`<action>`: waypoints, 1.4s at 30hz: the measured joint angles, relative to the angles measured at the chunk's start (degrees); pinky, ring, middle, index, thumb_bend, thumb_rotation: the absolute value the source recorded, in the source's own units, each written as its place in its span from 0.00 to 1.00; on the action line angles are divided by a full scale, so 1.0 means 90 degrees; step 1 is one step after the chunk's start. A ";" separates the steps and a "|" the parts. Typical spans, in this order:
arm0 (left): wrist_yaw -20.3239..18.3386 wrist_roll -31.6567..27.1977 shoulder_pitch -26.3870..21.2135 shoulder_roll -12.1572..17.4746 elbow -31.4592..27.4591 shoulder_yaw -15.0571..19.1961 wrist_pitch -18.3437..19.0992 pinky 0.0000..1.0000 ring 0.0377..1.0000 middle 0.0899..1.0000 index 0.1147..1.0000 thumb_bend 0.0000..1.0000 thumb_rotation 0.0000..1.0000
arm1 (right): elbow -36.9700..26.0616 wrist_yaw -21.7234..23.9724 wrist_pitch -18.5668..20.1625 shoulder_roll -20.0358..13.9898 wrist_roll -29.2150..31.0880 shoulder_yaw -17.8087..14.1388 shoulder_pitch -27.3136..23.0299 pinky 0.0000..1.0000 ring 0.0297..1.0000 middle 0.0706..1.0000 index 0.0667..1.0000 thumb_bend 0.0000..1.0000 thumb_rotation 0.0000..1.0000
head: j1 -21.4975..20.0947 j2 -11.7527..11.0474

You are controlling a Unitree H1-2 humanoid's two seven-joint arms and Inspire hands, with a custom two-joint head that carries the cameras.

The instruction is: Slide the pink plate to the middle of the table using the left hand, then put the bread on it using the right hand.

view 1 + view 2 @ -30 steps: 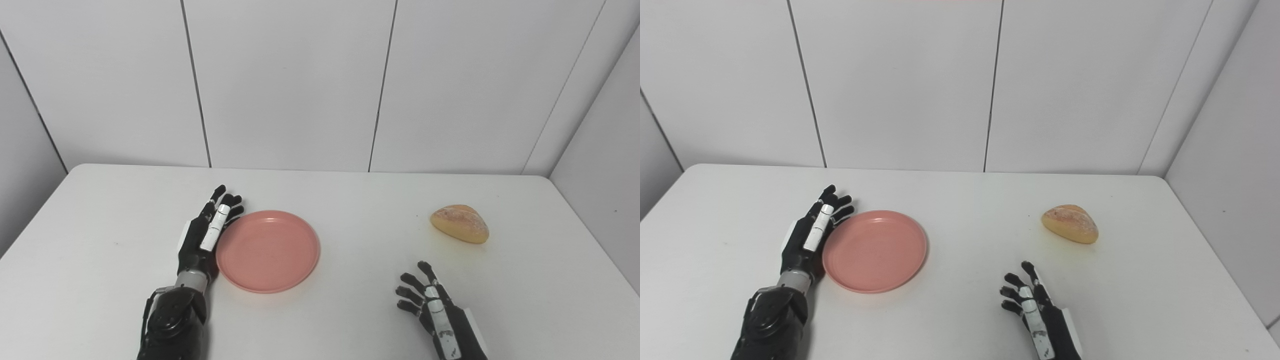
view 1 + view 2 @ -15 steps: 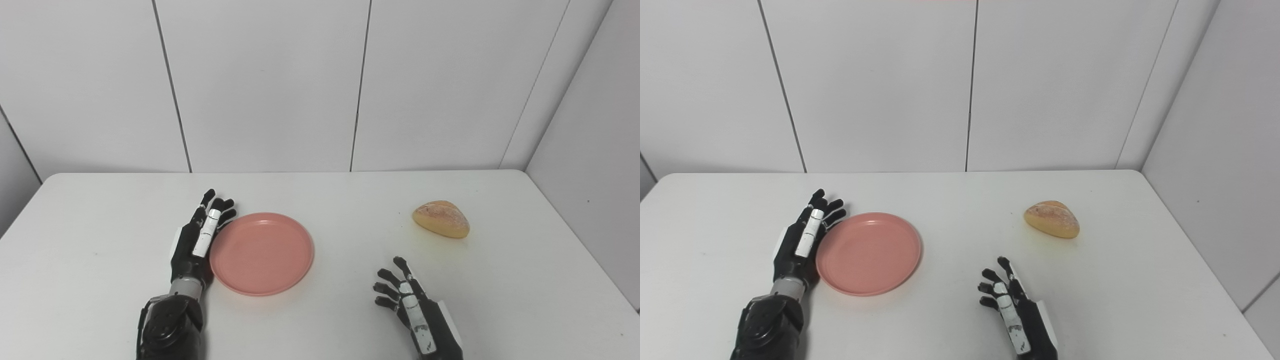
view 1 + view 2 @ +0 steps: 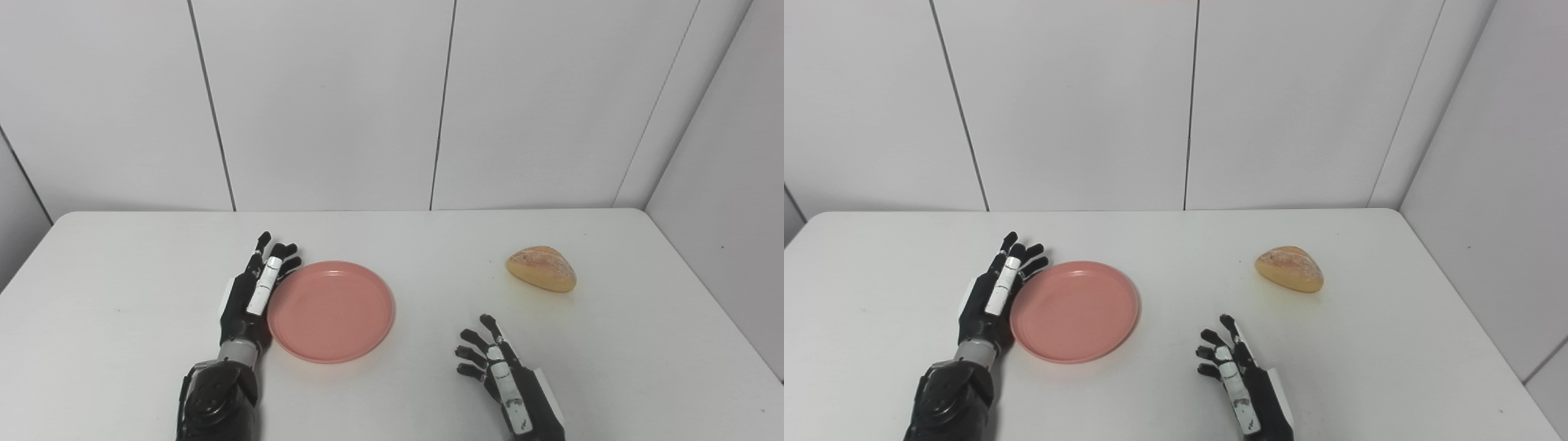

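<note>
- Two robot hands are in my view; nearest the camera, the right robot hand (image 3: 499, 367) rests low over the tabletop (image 3: 429, 392), fingers spread, holding nothing. Apart from the camera's own shift, I see no move of it against the pictures of half a second ago.
- Next out, the left robot hand (image 3: 254, 294) lies flat with fingers straight and slightly fanned, its inner edge against the left rim of the pink plate (image 3: 331, 311). It grips nothing; it pushes.
- Compared with half a second ago, the plate and the left robot hand sit a little further right, while the bread's place in the picture is almost the same. I judge the slide is under way, with the plate left of centre.
- Open tabletop lies between the plate and the bread (image 3: 541, 277), so the push has free room rightward.
- Farther out, the bread sits untouched on the right side, well apart from the right robot hand and clear of the right edge.
- Beyond both, bare tabletop runs to the far edge at the wall (image 3: 324, 104).
</note>
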 measured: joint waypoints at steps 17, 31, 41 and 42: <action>-0.0013 0.0000 -0.0009 0.0000 0.0013 -0.0073 0.0001 0.80 0.80 0.79 0.96 0.82 0.69 | -0.0003 0.0025 -0.0051 -0.0032 0.0033 0.0009 0.0024 0.77 0.80 0.84 0.95 0.82 0.93 | 0.0107 -0.0020; -0.0044 0.0004 -0.0009 -0.0009 0.0100 -0.0085 -0.0091 0.81 0.79 0.78 0.96 0.83 0.70 | -0.0265 -0.0160 -0.0553 0.0088 -0.0607 -0.0071 0.0268 0.72 0.74 0.72 0.71 0.77 0.94 | 0.0127 -0.0195; -0.0052 0.0003 -0.0023 0.0026 0.0154 -0.0069 -0.0146 0.81 0.80 0.79 0.96 0.81 0.69 | -0.1047 -0.0242 -0.0552 -0.0342 -0.1968 -0.0203 -0.0177 0.65 0.73 0.76 0.78 0.77 1.00 | 0.0098 -0.0176; -0.0053 0.0003 -0.0023 0.0027 0.0155 -0.0068 -0.0146 0.81 0.80 0.79 0.96 0.81 0.69 | -0.1094 -0.0188 -0.0550 -0.0426 -0.2038 -0.0215 -0.0269 0.65 0.73 0.77 0.79 0.77 1.00 | 0.0098 -0.0176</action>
